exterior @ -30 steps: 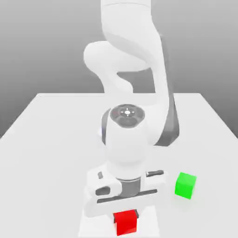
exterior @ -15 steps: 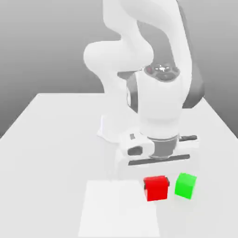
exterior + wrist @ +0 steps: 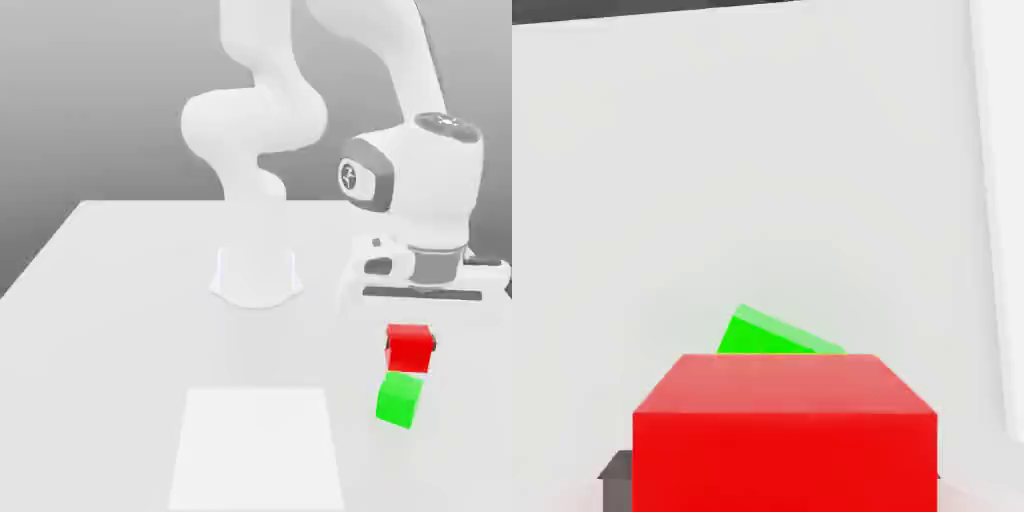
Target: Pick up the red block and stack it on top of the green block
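Bright, even, diffuse light gives clean, sharp renders with only faint soft shadows and no glare.

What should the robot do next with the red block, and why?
Probably lower it a little. The gripper is shut on the red block, which hangs just above the green block. In the hand view the green block peeks out past the red one, so a small centering nudge may help first.

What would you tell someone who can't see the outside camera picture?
A white robot arm's gripper holds the red block just above the green block on a white table, toward the exterior view's right. A pale square patch lies beside them.
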Available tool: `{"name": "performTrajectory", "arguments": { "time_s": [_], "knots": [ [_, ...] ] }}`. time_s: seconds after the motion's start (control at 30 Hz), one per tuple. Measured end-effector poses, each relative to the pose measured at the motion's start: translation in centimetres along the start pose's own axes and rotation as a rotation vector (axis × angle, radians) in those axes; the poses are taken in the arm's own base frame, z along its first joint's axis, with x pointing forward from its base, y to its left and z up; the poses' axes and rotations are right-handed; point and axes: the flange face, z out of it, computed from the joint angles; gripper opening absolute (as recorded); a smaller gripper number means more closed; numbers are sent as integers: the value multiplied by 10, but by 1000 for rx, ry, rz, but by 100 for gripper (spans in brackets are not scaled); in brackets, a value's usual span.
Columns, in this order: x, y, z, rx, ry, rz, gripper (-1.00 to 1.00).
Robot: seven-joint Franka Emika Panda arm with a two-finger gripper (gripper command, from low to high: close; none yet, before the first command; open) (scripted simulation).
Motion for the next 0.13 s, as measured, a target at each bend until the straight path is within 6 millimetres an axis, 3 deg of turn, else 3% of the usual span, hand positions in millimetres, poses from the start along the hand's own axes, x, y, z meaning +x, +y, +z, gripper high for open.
{"name": "performTrajectory", "arguments": {
  "time_s": [0.03, 0.13],
  "knots": [
    [-1, 1, 9, 0, -1, -1, 100],
    [-1, 1, 9, 0, -1, -1, 100]
  ]
}}
